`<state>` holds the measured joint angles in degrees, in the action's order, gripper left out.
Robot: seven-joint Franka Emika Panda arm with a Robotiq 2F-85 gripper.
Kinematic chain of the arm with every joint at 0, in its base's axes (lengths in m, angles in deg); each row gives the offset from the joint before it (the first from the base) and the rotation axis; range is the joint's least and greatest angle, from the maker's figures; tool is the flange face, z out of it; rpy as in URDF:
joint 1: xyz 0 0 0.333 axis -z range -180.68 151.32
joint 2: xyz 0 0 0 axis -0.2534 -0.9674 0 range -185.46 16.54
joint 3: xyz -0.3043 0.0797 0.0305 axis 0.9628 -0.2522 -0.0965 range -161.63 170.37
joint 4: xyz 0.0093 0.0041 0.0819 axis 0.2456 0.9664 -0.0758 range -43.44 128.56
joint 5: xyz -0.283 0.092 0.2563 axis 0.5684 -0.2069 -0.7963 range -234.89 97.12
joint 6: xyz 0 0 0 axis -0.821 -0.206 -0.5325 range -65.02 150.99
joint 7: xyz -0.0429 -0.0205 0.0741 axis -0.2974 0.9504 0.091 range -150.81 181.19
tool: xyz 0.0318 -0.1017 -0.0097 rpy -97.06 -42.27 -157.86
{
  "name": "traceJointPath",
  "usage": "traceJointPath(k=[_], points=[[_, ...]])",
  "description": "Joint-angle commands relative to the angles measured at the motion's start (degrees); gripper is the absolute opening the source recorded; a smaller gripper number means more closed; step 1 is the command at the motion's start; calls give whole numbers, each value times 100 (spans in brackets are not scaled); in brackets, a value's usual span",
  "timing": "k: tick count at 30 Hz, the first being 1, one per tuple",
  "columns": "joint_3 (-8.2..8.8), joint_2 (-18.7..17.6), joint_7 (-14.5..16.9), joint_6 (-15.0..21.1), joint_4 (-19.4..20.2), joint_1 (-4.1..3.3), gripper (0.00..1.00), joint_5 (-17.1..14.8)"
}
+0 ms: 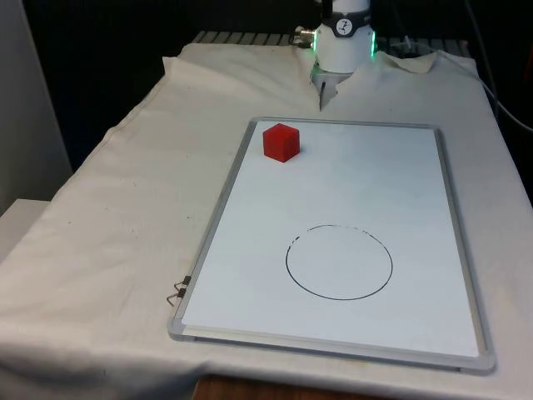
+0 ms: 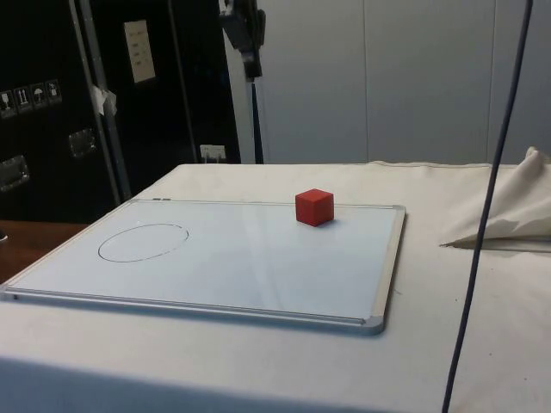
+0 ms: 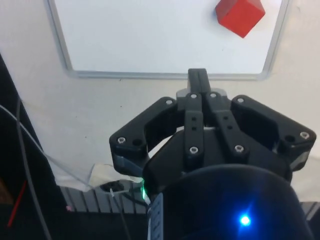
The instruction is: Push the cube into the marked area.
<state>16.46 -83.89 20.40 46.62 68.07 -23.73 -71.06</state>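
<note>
Front view: a red cube sits at the far left corner of a white metal-framed board, well apart from the drawn black circle. Side view: bare board between them. Wrist view: the black pincer, clenched, hangs above cloth-covered bench, cube beyond the board's edge.

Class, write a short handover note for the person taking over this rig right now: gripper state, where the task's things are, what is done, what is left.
Black two-finger gripper: jaws shut, holding nothing, raised above the cloth just off the whiteboard's edge.
Small red cube: on the metal-framed whiteboard, near the corner closest to the robot, at the front view's left.
Black drawn circle: at the board's other end, nothing in it.
Done: nothing yet. Left: push the cube into the circle.
</note>
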Motion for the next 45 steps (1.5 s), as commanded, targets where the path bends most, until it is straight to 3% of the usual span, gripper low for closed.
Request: traceJointPath(k=[1, 5, 10, 11, 17, 18, 20, 26, 28, 32, 45], points=[[11, 52, 17, 74, 103, 6, 0, 0], [92, 258, 138, 493, 539, 17, 0, -17], [155, 332, 195, 647, 779, 11, 0, 0], [183, 441, 252, 854, 985, 23, 0, -17], [292, 602, 384, 1197, 1409, 29, 0, -17], [275, 550, 338, 1077, 1312, 17, 0, 0], [361, 670, 476, 1369, 1621, 40, 0, -11], [556, 768, 728, 1770, 2057, 57, 0, -11], [544, 722, 682, 1673, 1982, 40, 0, 0], [710, 773, 945, 1977, 2246, 80, 0, 0], [1169, 619, 1644, 2257, 2538, 115, 0, 0]])
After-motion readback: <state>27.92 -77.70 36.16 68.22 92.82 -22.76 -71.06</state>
